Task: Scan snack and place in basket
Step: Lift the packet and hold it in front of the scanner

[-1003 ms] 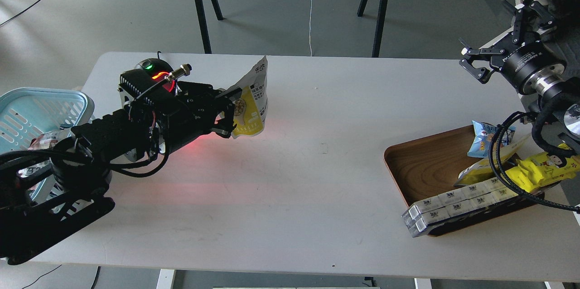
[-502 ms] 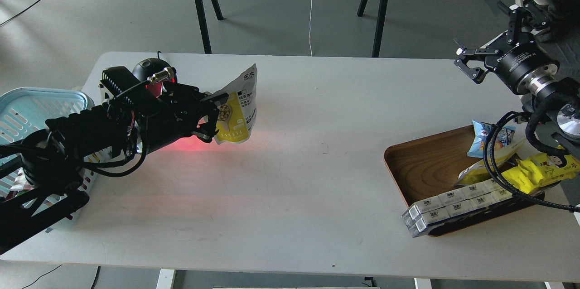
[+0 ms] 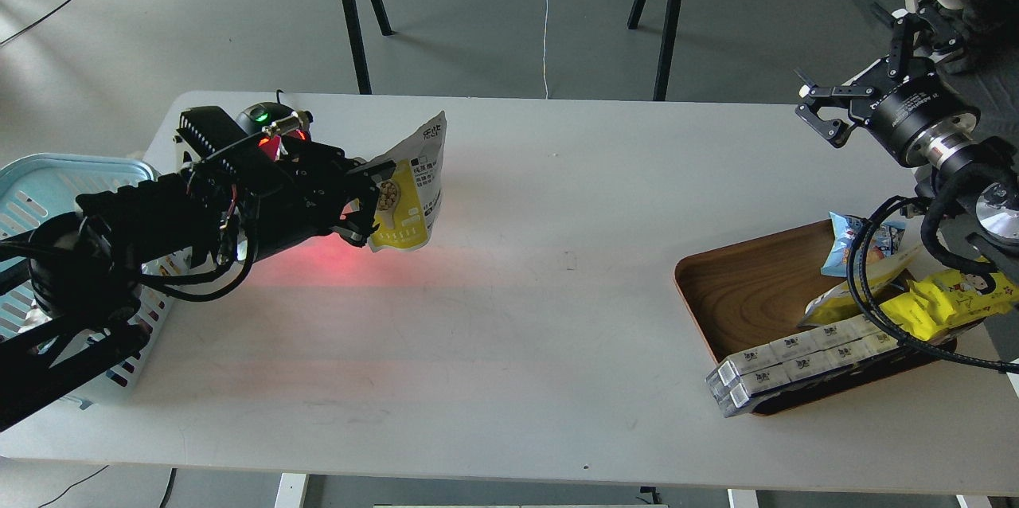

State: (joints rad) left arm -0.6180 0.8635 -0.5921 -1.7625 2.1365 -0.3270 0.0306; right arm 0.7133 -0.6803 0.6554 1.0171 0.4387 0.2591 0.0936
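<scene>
The robot's left hand [image 3: 368, 204] pinches the snack [image 3: 410, 185], a yellow-and-white pouch, by its left edge, holding it upright in the air above the table [image 3: 509, 317], just right of a scanner [image 3: 263, 119] with a green light and a red glow on the tabletop below. The light blue basket [image 3: 48, 173] sits at the table's left edge, partly behind the arm. To finish well, I judge the grip should stay firm while the pouch is carried left over the rim before releasing; the right hand [image 3: 824, 111], fingers spread and holding nothing, hovers well apart beyond a wooden tray [image 3: 740, 285].
</scene>
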